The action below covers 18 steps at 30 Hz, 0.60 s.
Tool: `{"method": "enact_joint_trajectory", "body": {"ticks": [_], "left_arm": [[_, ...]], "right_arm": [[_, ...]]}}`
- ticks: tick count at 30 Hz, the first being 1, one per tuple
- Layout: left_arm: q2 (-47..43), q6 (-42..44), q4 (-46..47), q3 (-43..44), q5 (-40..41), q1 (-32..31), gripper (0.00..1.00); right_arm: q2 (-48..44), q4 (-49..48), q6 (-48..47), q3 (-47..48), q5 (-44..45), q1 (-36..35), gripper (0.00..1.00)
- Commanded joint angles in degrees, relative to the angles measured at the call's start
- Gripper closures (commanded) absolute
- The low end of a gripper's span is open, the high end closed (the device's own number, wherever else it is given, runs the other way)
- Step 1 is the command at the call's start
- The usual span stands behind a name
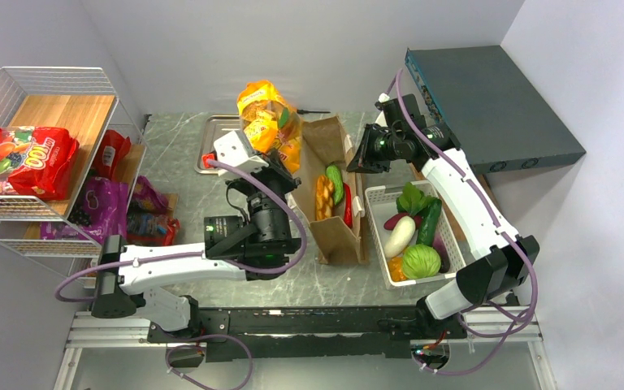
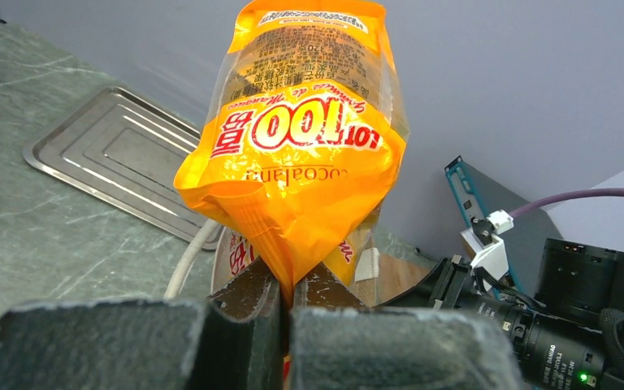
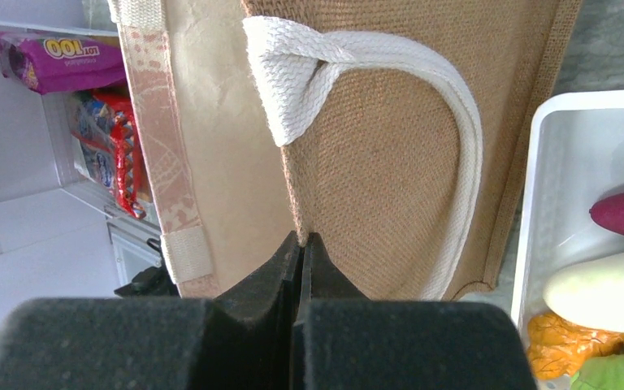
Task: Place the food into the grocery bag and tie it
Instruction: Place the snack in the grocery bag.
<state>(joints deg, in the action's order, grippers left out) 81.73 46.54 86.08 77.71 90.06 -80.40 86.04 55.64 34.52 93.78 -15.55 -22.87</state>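
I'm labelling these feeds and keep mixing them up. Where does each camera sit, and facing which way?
Top external: above and behind the arms, looking down on the table; both arms show.
Left wrist: on the left wrist, looking along the left gripper, shut on the orange snack packet.
Right wrist: on the right wrist, looking along the right gripper, shut on the grocery bag's edge.
Shared: the packet in top and left wrist; the bag in top and right wrist.
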Motion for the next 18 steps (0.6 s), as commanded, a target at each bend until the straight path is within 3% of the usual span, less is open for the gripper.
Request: {"method": "enact_joint_trajectory", "body": {"ticks": [1,10,18], "left_arm": [[-2.4,-6.4,8.3,-1.3,-6.2,-0.4,1.0],[-1.6,-10.2,7.2,-2.9,-3.8,0.0,1.0],[0.2,-9.7,9.4,-4.3,0.3,0.8,1.0]], "right_arm": [[-2.3,-2.3,0.1,0.6,-1.8,0.0,1.0],[-3.0,-2.5,-1.9,2.6,-3.4,0.1,1.0],[-5.9,-4.8,-5.7,5.9,-11.1,0.1,1.0]]}}
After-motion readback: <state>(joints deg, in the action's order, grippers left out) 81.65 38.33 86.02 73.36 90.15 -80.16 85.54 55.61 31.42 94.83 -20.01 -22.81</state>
